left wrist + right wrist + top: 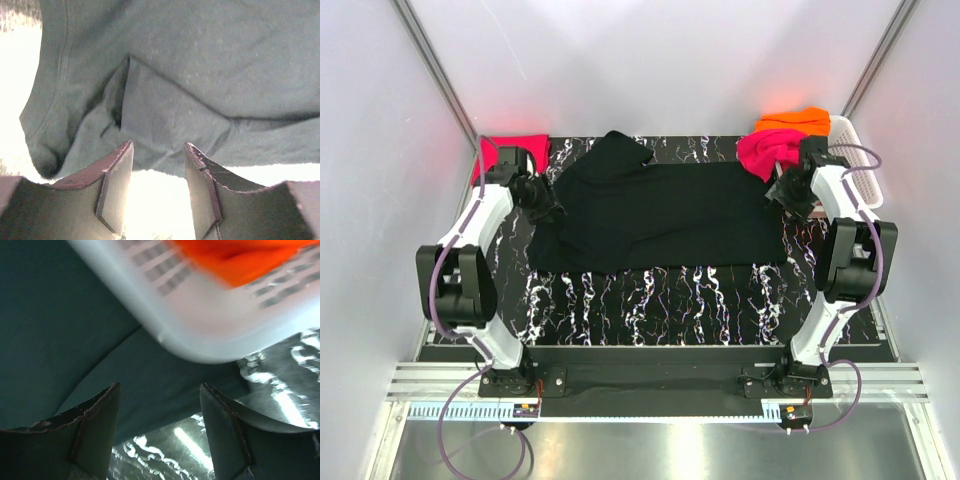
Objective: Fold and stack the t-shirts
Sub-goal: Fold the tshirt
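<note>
- The black t-shirt (660, 215) is the big one, spread sideways across the middle of the bench (650, 300). Its right part lies pretty smooth. The left end is rumpled and creased, with a sleeve poking out toward the far side.
- The red-pink one (515, 150) is a small folded bundle in the far left corner, near the black shirt.
- The magenta one (770, 152) is crumpled and spills over the edge of the white basket (860, 165) at far right, right by the black shirt's corner.
- The orange one (798, 121) is bunched up in the basket, just behind the magenta.
</note>
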